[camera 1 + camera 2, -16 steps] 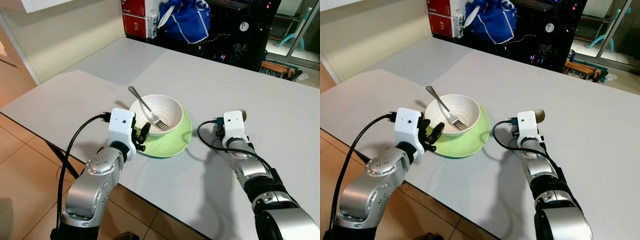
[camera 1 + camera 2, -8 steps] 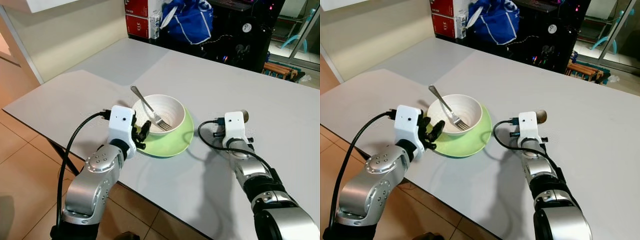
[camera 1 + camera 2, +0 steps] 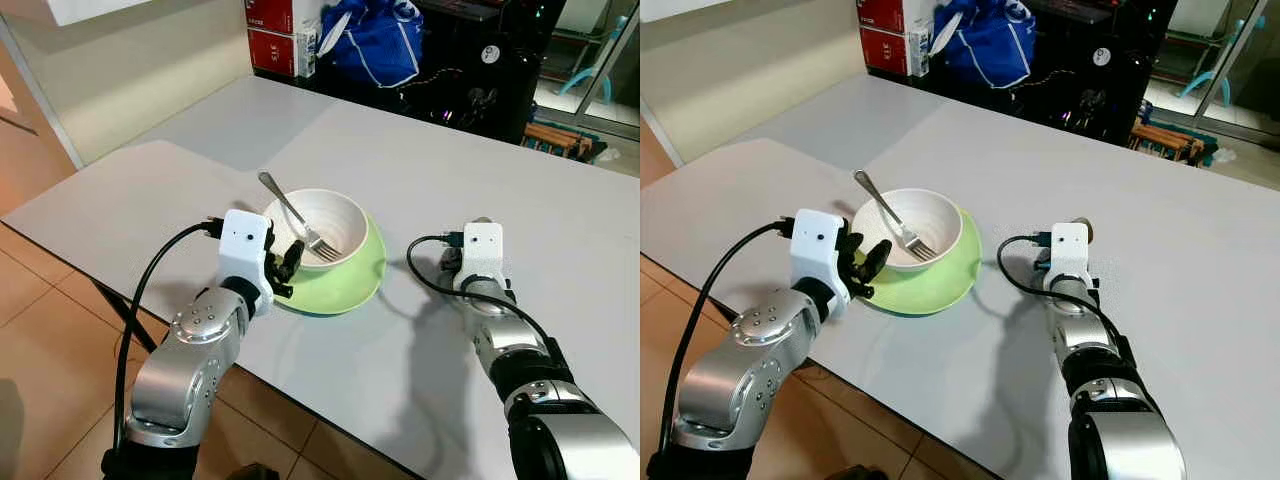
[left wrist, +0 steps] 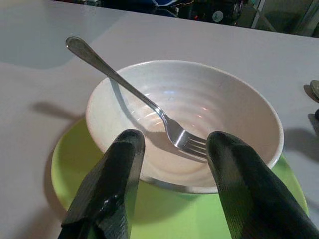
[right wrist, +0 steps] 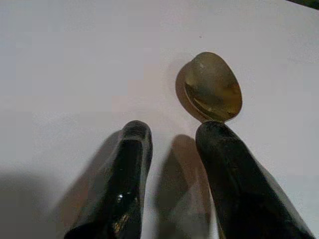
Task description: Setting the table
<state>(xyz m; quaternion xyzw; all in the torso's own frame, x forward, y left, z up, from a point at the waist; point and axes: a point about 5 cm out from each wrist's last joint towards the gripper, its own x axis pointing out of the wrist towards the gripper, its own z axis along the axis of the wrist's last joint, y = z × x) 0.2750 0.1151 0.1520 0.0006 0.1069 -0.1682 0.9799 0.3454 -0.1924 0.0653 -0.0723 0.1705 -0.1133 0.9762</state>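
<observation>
A white bowl (image 3: 318, 222) stands on a green plate (image 3: 352, 284) near the front of the grey table (image 3: 180, 180). A metal fork (image 3: 288, 210) leans in the bowl, tines down. My left gripper (image 4: 172, 142) is open just short of the bowl's near side, well above the plate's rim, with nothing between its fingers. To the right of the plate my right gripper (image 5: 172, 132) is open just above the table. A brass-coloured spoon (image 5: 213, 87) lies at the tip of one finger; its handle is hidden under that finger.
The table's front edge runs under the left arm, with tiled floor beneath. Beyond the far edge stand red boxes (image 3: 272, 38), a blue bag (image 3: 375, 40) and black equipment (image 3: 490, 70). Bare tabletop lies right of the right arm.
My right arm has shifted slightly to the right, and its wrist now covers most of the spoon in the eye views. The left gripper, bowl and fork hold the same places.
</observation>
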